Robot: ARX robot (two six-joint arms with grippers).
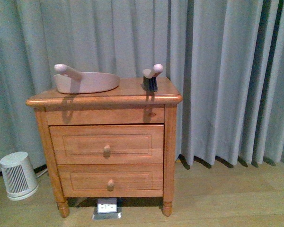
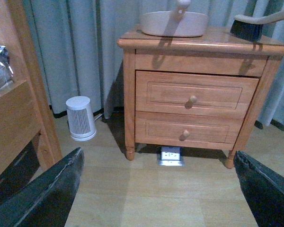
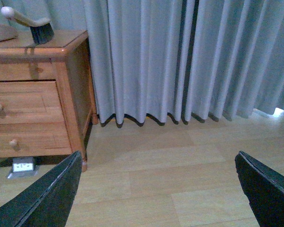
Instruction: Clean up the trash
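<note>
The trash is out of view in all three views. A beige dustpan (image 1: pixel 85 81) and a dark-bristled hand brush (image 1: pixel 151 78) rest on top of the wooden nightstand (image 1: pixel 109 99), which has two shut drawers. The dustpan (image 2: pixel 173 21) and brush (image 2: pixel 248 26) also show in the left wrist view. My left gripper (image 2: pixel 157 175) hangs open over bare wooden floor in front of the nightstand. Over the floor to the nightstand's right, by the curtain, my right gripper (image 3: pixel 158 161) is open as well. Nothing sits between either pair of fingers. Neither arm shows in the front view.
A small white ribbed heater (image 1: pixel 18 175) stands on the floor left of the nightstand. A floor socket box (image 1: pixel 107 208) lies under its front. Grey curtains (image 1: pixel 227 71) hang behind. A wooden furniture frame (image 2: pixel 19 109) stands further left in the left wrist view.
</note>
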